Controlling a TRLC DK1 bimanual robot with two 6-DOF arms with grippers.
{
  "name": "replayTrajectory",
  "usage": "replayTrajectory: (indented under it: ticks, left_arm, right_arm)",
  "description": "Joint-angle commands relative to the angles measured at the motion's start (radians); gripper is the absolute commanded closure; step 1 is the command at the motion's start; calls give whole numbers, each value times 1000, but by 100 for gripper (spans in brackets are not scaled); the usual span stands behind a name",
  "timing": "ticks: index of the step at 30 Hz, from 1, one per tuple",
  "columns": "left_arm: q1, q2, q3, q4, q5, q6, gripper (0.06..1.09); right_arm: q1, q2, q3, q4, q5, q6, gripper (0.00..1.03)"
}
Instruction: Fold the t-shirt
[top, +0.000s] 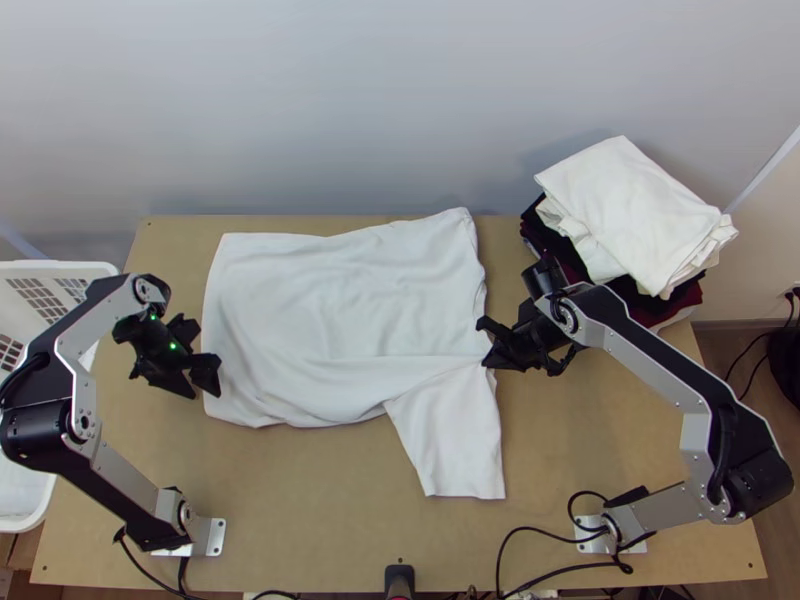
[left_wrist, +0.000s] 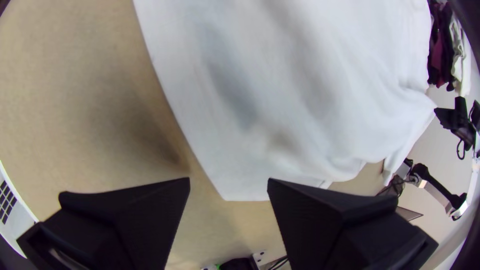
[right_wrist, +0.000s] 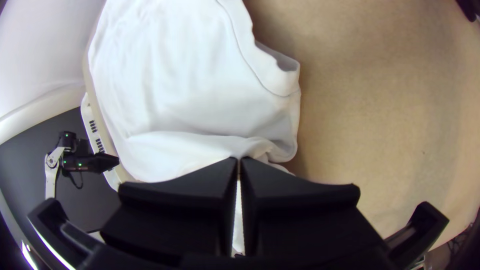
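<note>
Early to partway, by my judgement; t-shirt (top: 340, 290) lies mostly spread on the table (top: 300, 540) between the two grippers, hem end just beside the left gripper (left_wrist: 229, 180), shoulder end at the right gripper (right_wrist: 239, 159); a raised crease runs from the right gripper's tips across the body; one sleeve (top: 455, 440) sticks out to the near side of the right gripper, lying flat; other sleeve can't be made out clearly, so can't say if it is tucked.

Right gripper closed, tips together on a pinch of cloth by the shoulder, lifting it a little; left gripper wide open, nothing in it, by the near hem corner.

Left to do, likely: hem corner taken by the left gripper, near side with its sleeve brought over the body, then the length halved; no finished packet here; a slack middle could bunch if only the shoulder end is pulled.

Around: stack of folded clothes (top: 630, 205), white on top of dark, behind the right gripper and close against the right arm (top: 640, 360), tight for any backing off; white basket (top: 60, 268) on the outer side of the left gripper, left arm (top: 125, 485) bent right by its rim, so little room to swing outward.
</note>
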Motion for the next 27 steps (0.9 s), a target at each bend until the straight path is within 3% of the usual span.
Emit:
replayTrajectory:
  ticks: [1,13,14,16,17,18,27]
  left_arm:
    - [-6,15,-32,3,12,-13,34]
    - [-43,0,-113,36,53,-13,34]
    - [-48,-6,-126,52,53,-13,38]
    - [-54,-17,-143,70,53,-13,73]
    - [-54,-23,-144,87,53,-15,96]
    - [-51,-25,-139,92,53,-15,104]
    - [11,-26,84,-14,55,-5,104]
  right_arm:
    - [-7,-38,13,-5,7,-2,100]
    - [0,-34,24,-2,8,-2,100]
    - [-2,-34,24,-2,8,-2,100]
    - [-2,-37,24,-2,13,-4,100]
    - [-4,-38,22,-2,15,-4,100]
    - [-4,-40,19,-2,15,-5,100]
    - [-8,-49,-10,-2,18,-12,100]
